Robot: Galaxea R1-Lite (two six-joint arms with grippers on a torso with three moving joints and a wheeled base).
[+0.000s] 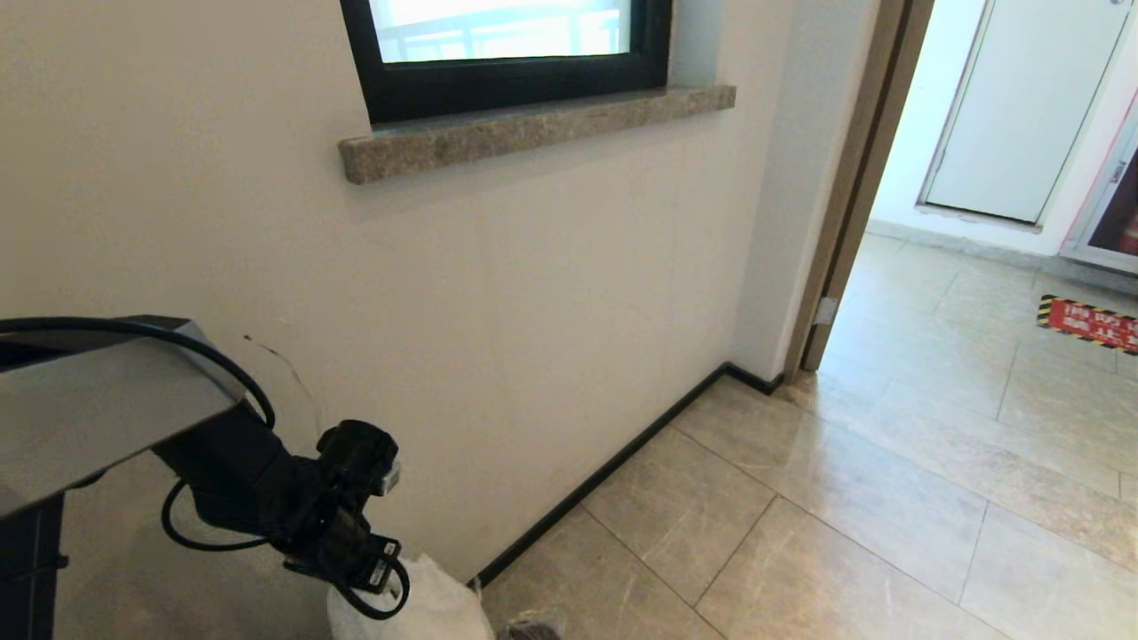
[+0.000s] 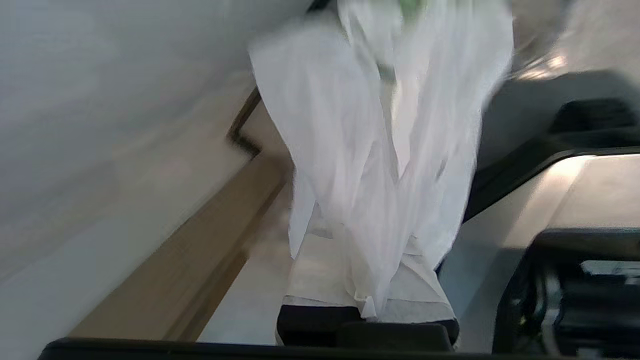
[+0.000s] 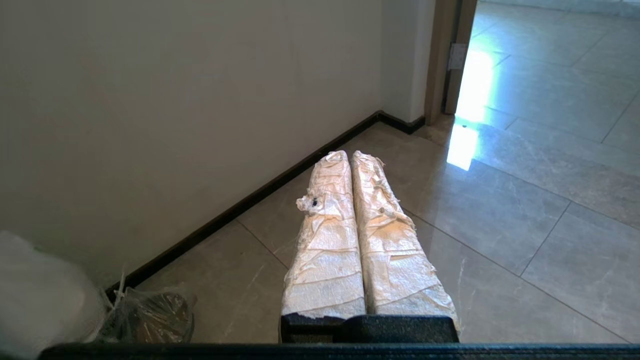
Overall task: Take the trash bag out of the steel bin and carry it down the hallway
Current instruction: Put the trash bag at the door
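The left arm reaches in from 9 o'clock of the head view, bent down toward 7 o'clock, its black wrist close to the cream wall (image 1: 551, 338). The left gripper (image 2: 367, 295) is clamped tight on the gathered top of the bag (image 2: 380, 150), whose thin white film hangs from the taped fingers (image 2: 320, 280); a trace of green shows at its far end. In the head view the bag (image 1: 436, 604) bulges at 7 o'clock just under the wrist, near the black skirting (image 1: 613, 467).

The right gripper (image 3: 357, 235) points level along the hallway, its 2 paper-wrapped fingers (image 3: 330, 240) pressed together with nothing between them. At its 8 o'clock a clear-lined dark container (image 3: 150, 315) stands on the tiles by the skirting, just beside the bag.

The wall runs from 7 o'clock to 1 o'clock, with a stone sill (image 1: 533, 129) jutting out under the black-framed window (image 1: 507, 53). The tiled floor (image 1: 845, 498) lies open from 5 o'clock to 2 o'clock, through the doorway (image 1: 853, 187) to a red floor marking (image 1: 1089, 322).
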